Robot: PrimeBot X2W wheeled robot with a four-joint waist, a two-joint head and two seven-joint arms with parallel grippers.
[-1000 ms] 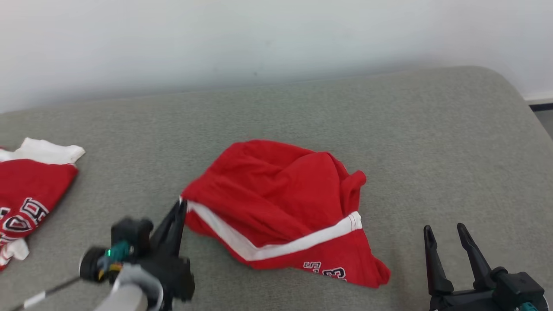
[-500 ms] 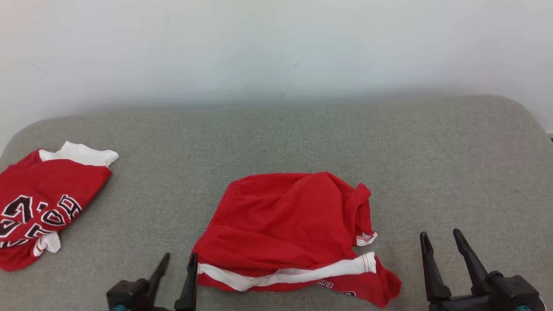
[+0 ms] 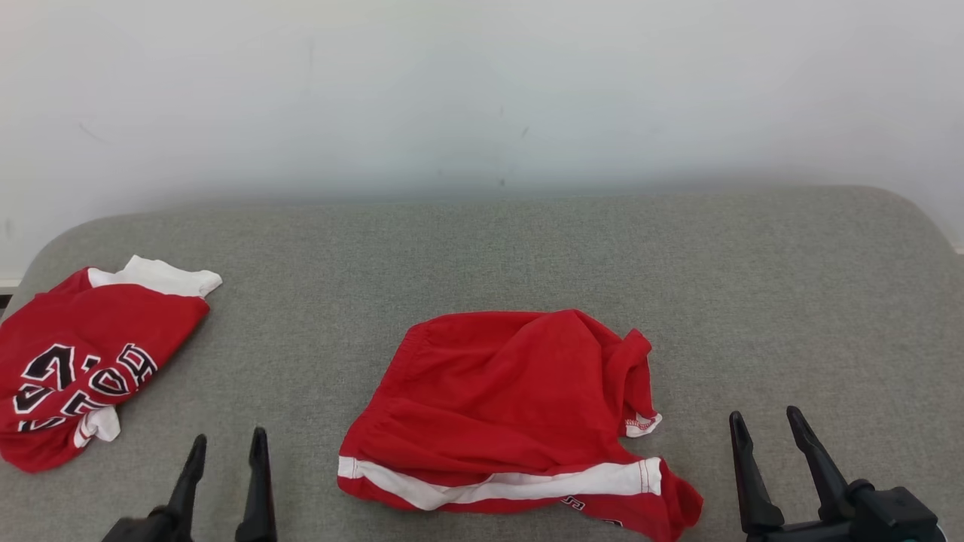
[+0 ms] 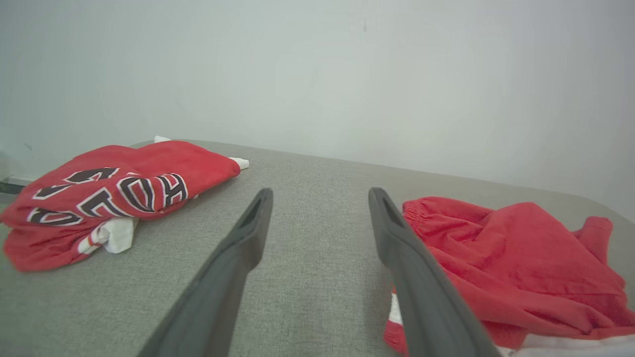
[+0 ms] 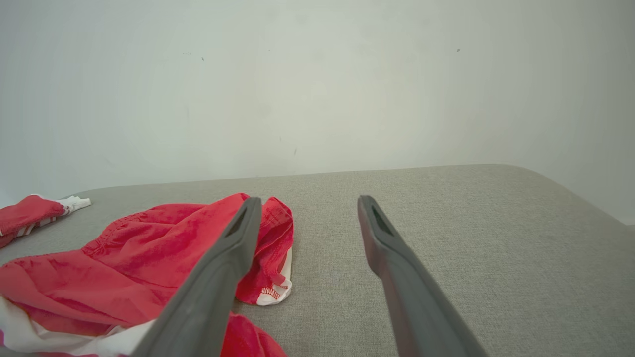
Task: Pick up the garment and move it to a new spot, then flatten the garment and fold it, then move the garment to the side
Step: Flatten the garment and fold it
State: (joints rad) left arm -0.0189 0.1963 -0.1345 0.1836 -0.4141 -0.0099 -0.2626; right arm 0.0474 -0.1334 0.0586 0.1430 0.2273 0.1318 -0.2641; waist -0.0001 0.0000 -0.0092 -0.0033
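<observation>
In the head view the crumpled red garment lay mid-cushion, near the front edge, between the left gripper and the right gripper. Both were spread wide and empty. A lettered red shirt lay at the left. In the left wrist view the garment sat just right of the parted fingers; in the right wrist view, to their left.

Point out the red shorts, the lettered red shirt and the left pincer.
red shorts [image 3: 497, 391]: head view, on the creased red middle.
lettered red shirt [image 3: 120, 320]: head view, on plain red cloth above the lettering.
left pincer [image 3: 230, 438]: head view, midway between its two open fingertips.
</observation>
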